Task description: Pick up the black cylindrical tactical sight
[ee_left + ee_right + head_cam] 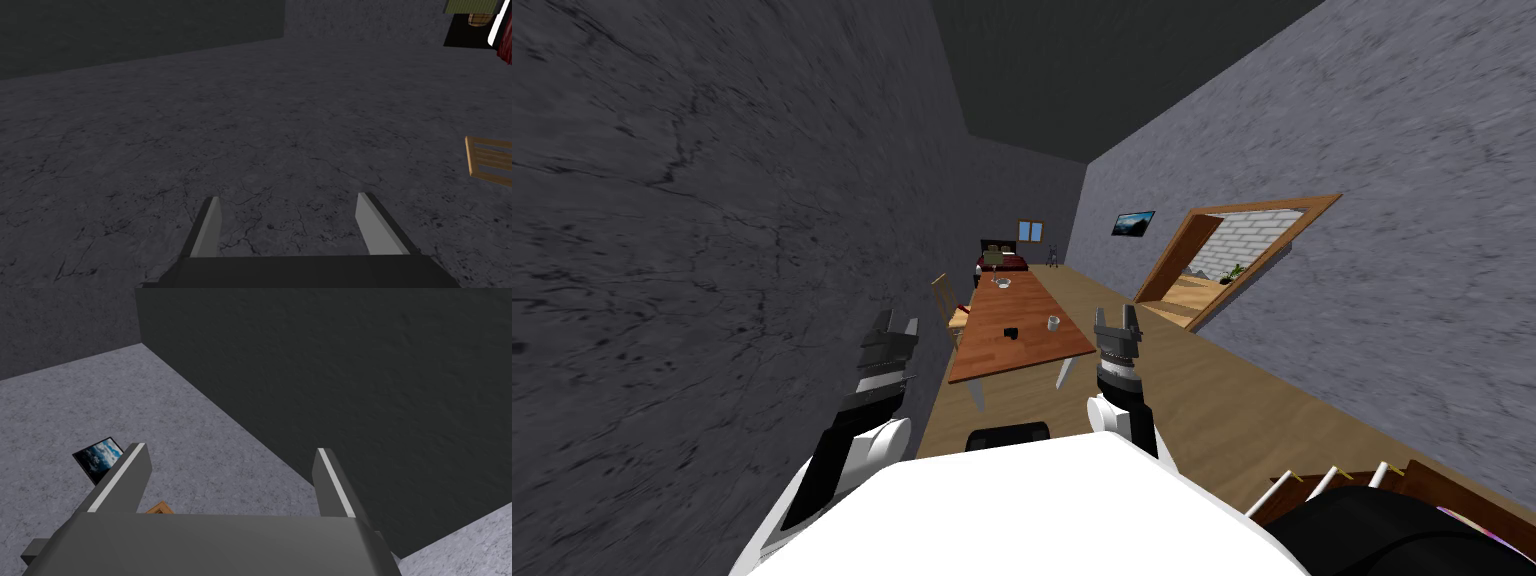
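Where both arms are raised ahead of the chest, the left claw stands out front on its own side. Its two blades are spread, with nothing between them. The right claw is level with it on the other side, blades also spread and empty.

A long brown wooden counter on white legs runs straight ahead. Its near end lies just beyond the claw tips and between them.

The tactical sight is a small black thing lying on the counter's near half. It is ahead of both claws, about midway between them and well apart from each. It is too small to make out any marking or its exact shape.

Containers:
- A white mug stands near the sight on the right claw's side, apart from it. Its contents cannot be told.
- A pale bowl sits farther along the counter, beyond the sight. Its contents cannot be told.

A wooden chair is drawn up to the counter's long edge on the left claw's side. A bed with a dark red cover stands past the counter's far end. An open doorway with a wooden frame is set in the grey wall off to the right claw's side. A small framed picture hangs farther along that wall.
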